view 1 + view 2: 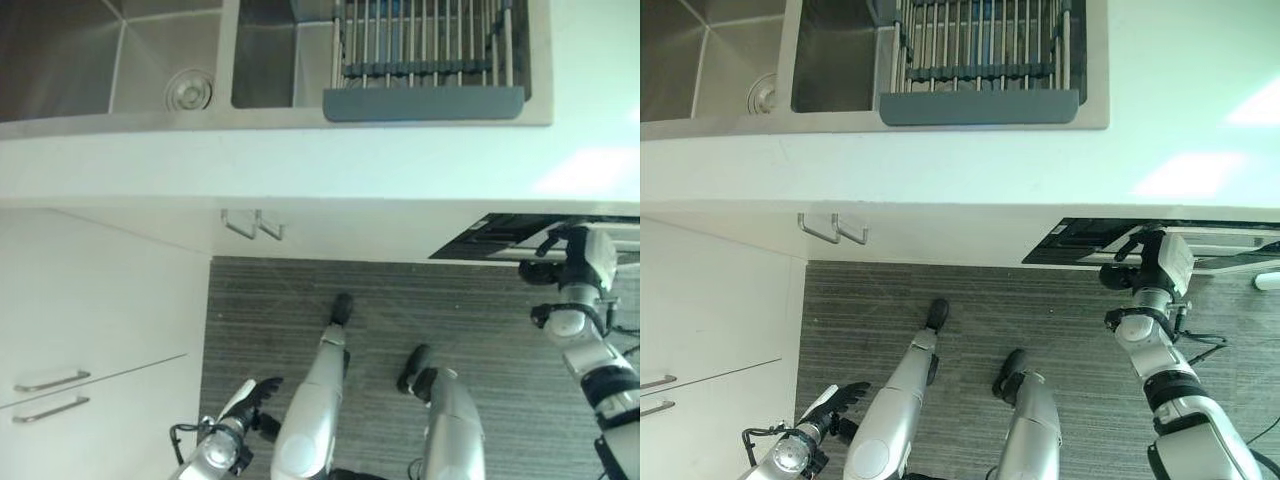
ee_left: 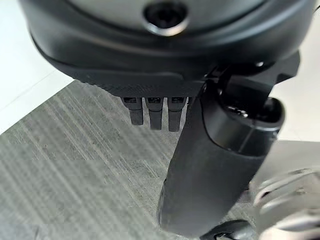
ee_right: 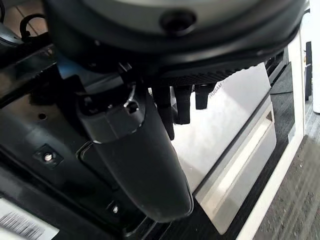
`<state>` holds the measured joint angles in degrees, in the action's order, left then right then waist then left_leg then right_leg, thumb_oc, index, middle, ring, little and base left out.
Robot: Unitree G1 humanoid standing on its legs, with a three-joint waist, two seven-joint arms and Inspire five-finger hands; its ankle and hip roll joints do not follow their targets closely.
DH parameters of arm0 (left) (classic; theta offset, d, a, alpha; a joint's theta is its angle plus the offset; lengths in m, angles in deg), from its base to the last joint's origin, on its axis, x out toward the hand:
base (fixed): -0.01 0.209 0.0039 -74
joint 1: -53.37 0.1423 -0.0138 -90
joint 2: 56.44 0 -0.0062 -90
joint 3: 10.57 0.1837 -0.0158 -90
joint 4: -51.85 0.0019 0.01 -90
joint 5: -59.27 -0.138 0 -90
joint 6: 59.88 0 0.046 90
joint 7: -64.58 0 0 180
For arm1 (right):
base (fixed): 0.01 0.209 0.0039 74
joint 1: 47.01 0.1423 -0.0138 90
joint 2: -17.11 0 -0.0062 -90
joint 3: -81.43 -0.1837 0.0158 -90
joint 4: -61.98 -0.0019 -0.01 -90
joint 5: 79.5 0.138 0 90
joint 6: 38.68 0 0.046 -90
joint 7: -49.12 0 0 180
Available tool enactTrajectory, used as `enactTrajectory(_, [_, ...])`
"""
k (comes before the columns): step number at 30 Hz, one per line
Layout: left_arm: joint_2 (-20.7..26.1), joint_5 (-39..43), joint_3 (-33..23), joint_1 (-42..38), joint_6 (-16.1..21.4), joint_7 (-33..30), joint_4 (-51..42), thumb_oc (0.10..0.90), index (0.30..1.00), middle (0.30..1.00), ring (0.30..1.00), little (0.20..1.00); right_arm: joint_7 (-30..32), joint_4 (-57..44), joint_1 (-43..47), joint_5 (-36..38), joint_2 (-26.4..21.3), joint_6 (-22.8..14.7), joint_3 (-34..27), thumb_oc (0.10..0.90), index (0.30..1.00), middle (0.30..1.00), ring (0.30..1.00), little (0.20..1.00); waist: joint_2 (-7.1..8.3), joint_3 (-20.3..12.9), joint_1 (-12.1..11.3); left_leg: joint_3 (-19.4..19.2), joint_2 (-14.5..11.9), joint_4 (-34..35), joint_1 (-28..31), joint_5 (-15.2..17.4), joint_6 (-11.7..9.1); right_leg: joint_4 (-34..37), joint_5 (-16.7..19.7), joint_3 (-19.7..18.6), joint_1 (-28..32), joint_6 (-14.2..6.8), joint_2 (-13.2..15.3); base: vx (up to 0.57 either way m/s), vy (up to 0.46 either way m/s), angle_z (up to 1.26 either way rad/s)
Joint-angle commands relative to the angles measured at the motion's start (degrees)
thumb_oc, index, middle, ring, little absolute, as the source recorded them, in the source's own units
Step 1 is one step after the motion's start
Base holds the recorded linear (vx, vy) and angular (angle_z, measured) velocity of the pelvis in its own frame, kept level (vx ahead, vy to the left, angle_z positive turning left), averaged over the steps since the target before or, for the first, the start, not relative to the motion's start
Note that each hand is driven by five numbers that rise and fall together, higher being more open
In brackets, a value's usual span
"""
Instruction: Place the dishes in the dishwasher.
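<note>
A stainless double sink (image 1: 120,60) fills the upper left of the head views, its round drain (image 1: 189,90) in the left basin. A wire drying rack (image 1: 425,50) with a grey front lip sits in the right basin. The white countertop (image 1: 300,160) runs across the middle. White cabinet drawers with bar handles (image 1: 50,395) stand at lower left. Grey striped flooring (image 1: 300,310) lies below.

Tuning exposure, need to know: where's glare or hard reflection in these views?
Left eye view and right eye view: bright glare patches on the white countertop at the robot's right. Right wrist view: the dishwasher door reflects light strongly past the dark right robot hand. Left wrist view: no glare; the left robot hand sits dark against evenly lit floor.
</note>
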<state>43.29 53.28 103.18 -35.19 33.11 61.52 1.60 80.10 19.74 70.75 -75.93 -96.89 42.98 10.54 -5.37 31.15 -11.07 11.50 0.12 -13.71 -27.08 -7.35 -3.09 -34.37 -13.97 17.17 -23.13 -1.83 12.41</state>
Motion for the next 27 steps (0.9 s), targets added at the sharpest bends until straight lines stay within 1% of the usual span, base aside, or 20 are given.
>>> enactTrajectory(1, [2.2, -1.2, -0.5, 1.4, 0.6, -2.4, -3.4, 0.800, 0.900, 0.900, 0.900, 0.900, 0.0, -15.6, 12.9, -3.5, -0.3, -13.1, 0.3, 0.800, 0.900, 0.900, 0.900, 0.900, -1.27, -1.4, -3.6, -2.7, -0.8, -3.5, 7.7, 12.6, 3.0, 4.0, -2.7, -1.7, 7.9, -0.7, -1.2, 0.03, 0.162, -0.09])
enactTrajectory(2, [1.5, -0.5, -2.2, 2.5, 0.1, -3.4, -3.4, 0.800, 0.900, 0.900, 0.900, 0.900, 0.0, -17.9, 6.7, -3.9, 2.1, -12.2, 0.3, 0.800, 0.900, 0.900, 0.900, 0.900, -1.30, -2.9, -2.2, -3.3, -1.4, -3.5, 9.5, 13.5, 2.6, 8.2, -1.4, -1.5, 11.0, -0.9, -1.7, 0.11, 0.095, -0.06])
enactTrajectory(3, [1.3, -0.1, -3.2, 3.0, -0.1, -4.0, -3.4, 0.800, 0.900, 0.900, 0.900, 0.900, 0.1, -19.1, 3.8, -4.0, 3.1, -11.6, 0.3, 0.800, 0.900, 0.900, 0.900, 0.900, -1.23, -3.7, -1.5, -3.7, -1.7, -3.5, 10.3, 14.0, 2.4, 10.3, -0.7, -1.5, 12.4, -1.0, -1.9, 0.13, 0.102, -0.16])
enactTrajectory(5, [1.0, 0.6, -7.2, 5.2, -0.4, -4.6, -4.5, 0.800, 0.900, 0.900, 0.900, 0.900, -1.7, -21.6, -8.1, -4.2, 5.4, -12.6, -1.7, 0.800, 0.900, 0.900, 0.900, 0.900, -1.02, -6.6, 1.0, -5.3, -2.6, -3.5, 12.8, 15.3, 1.6, 16.8, 1.3, -1.5, 17.0, -1.6, -2.5, 0.10, 0.085, -0.20])
enactTrajectory(6, [1.1, 1.1, -10.1, 6.5, -1.6, -4.2, -6.1, 0.800, 0.900, 0.900, 0.900, 0.900, -4.7, -21.7, -13.9, -4.3, 6.4, -12.6, -3.8, 0.800, 0.900, 0.900, 0.900, 0.900, -0.45, -8.3, 2.6, -6.3, -2.9, -3.5, 14.2, 15.9, 1.3, 17.2, 1.3, -2.0, 18.1, -2.0, -2.1, 0.06, 0.048, -0.20])
enactTrajectory(8, [1.1, 1.0, -13.1, 7.7, -2.5, -3.5, -7.6, 0.800, 0.900, 0.900, 0.900, 0.900, -7.6, -20.6, -19.6, -3.7, 7.5, -12.3, -5.4, 0.800, 0.900, 0.900, 0.900, 0.900, 0.24, -10.4, 4.1, -7.6, -3.2, -3.5, 15.3, 16.2, 1.0, 17.2, 1.3, -2.6, 18.7, -2.6, -1.7, 0.02, 0.010, -0.26])
enactTrajectory(10, [0.9, 1.7, -15.1, 8.0, -3.1, -2.3, -7.9, 0.800, 0.900, 0.900, 0.900, 0.900, -9.1, -18.3, -23.5, -2.9, 8.6, -12.9, -6.5, 0.800, 0.900, 0.900, 0.900, 0.900, 0.79, -12.2, 5.3, -8.5, -3.4, -3.5, 16.3, 16.5, 0.7, 17.2, 1.4, -3.4, 19.3, -3.0, -1.4, 0.03, -0.003, -0.28])
enactTrajectory(14, [0.5, 2.9, -16.7, 7.2, -3.3, -0.2, -7.8, 0.800, 0.900, 0.900, 0.900, 0.900, -11.5, -15.3, -27.9, -3.0, 10.1, -13.0, -7.9, 0.800, 0.900, 0.900, 0.900, 0.900, 1.42, -14.6, 7.3, -10.0, -3.8, -3.5, 17.1, 17.2, 0.4, 17.2, 1.4, -4.8, 19.5, -3.7, -1.5, -0.01, -0.001, -0.22])
enactTrajectory(17, [-0.4, 6.7, -17.0, 5.6, -3.2, 3.5, -7.0, 0.800, 0.900, 0.900, 0.900, 0.900, -12.1, -12.8, -29.9, -1.9, 11.1, -11.6, -7.7, 0.800, 0.900, 0.900, 0.900, 0.900, 1.94, -15.9, 8.8, -11.0, -3.9, -3.5, 17.6, 17.5, 0.3, 17.2, 1.7, -6.1, 18.9, -4.0, -1.3, -0.04, 0.010, -0.21])
enactTrajectory(19, [-1.8, 12.2, -16.6, 4.6, -3.2, 6.6, -5.7, 0.800, 0.900, 0.900, 0.900, 0.900, -13.1, -9.6, -30.6, 0.1, 12.2, -11.2, -8.1, 0.800, 0.900, 0.900, 0.900, 0.900, 2.36, -16.3, 9.5, -11.7, -3.9, -3.5, 18.6, 18.1, 0.4, 17.2, 1.7, -6.9, 19.1, -4.1, -1.4, -0.01, -0.007, -0.25])
enactTrajectory(20, [-2.3, 13.3, -16.5, 4.3, -3.7, 7.3, -5.4, 0.800, 0.900, 0.900, 0.900, 0.900, -13.4, -8.5, -30.8, 0.2, 12.5, -11.6, -8.3, 0.800, 0.900, 0.900, 0.900, 0.900, 2.44, -16.6, 9.7, -11.8, -3.9, -3.5, 18.7, 18.3, 0.5, 17.2, 1.7, -7.0, 19.0, -4.1, -1.5, 0.00, -0.017, -0.32])
enactTrajectory(21, [-3.5, 16.1, -16.3, 3.8, -4.2, 10.0, -4.4, 0.800, 0.900, 0.900, 0.900, 0.900, -14.4, -6.4, -31.0, 1.3, 13.3, -11.5, -8.7, 0.800, 0.900, 0.900, 0.900, 0.900, 2.63, -17.0, 9.9, -12.1, -3.9, -3.5, 19.1, 18.6, 0.6, 17.2, 1.7, -7.1, 19.1, -4.2, -1.5, 0.01, -0.024, -0.29])
enactTrajectory(23, [-5.7, 22.2, -16.1, 3.2, -5.3, 14.5, -2.9, 0.800, 0.900, 0.900, 0.900, 0.900, -18.0, -3.4, -31.1, 7.1, 14.8, -9.7, -9.3, 0.800, 0.900, 0.900, 0.900, 0.900, 2.86, -17.2, 10.0, -12.7, -4.1, -3.5, 20.2, 19.3, 0.6, 17.2, 1.5, -7.2, 19.8, -4.1, -1.5, 0.01, -0.032, -0.15])
enactTrajectory(24, [-7.3, 24.1, -16.2, 3.2, -6.5, 16.0, -1.6, 0.800, 0.900, 0.900, 0.900, 0.900, -21.2, -0.5, -31.1, 10.3, 16.2, -8.9, -10.2, 0.800, 0.900, 0.900, 0.900, 0.900, 2.94, -17.7, 10.1, -13.0, -4.1, -3.5, 20.5, 19.4, 0.7, 17.2, 1.7, -7.3, 19.7, -4.1, -1.5, 0.02, -0.030, -0.19])
enactTrajectory(26, [-9.6, 28.1, -16.6, 2.9, -8.2, 20.1, 2.2, 0.800, 0.900, 0.900, 0.900, 0.900, -27.6, 4.4, -30.9, 19.5, 18.8, -5.5, -12.1, 0.800, 0.900, 0.900, 0.900, 0.900, 3.15, -18.5, 10.2, -13.4, -4.2, -3.5, 21.1, 19.7, 0.9, 17.2, 1.8, -7.4, 19.9, -4.1, -1.7, 0.04, -0.037, -0.13])
enactTrajectory(27, [-10.5, 29.0, -16.8, 2.6, -9.7, 21.9, 4.2, 0.800, 0.900, 0.900, 0.900, 0.900, -29.8, 6.6, -30.6, 22.5, 20.0, -4.1, -13.0, 0.800, 0.900, 0.900, 0.900, 0.900, 3.26, -18.6, 10.2, -13.6, -4.3, -3.5, 21.6, 20.0, 0.9, 17.2, 1.8, -7.5, 20.3, -4.1, -1.8, 0.05, -0.039, -0.05])
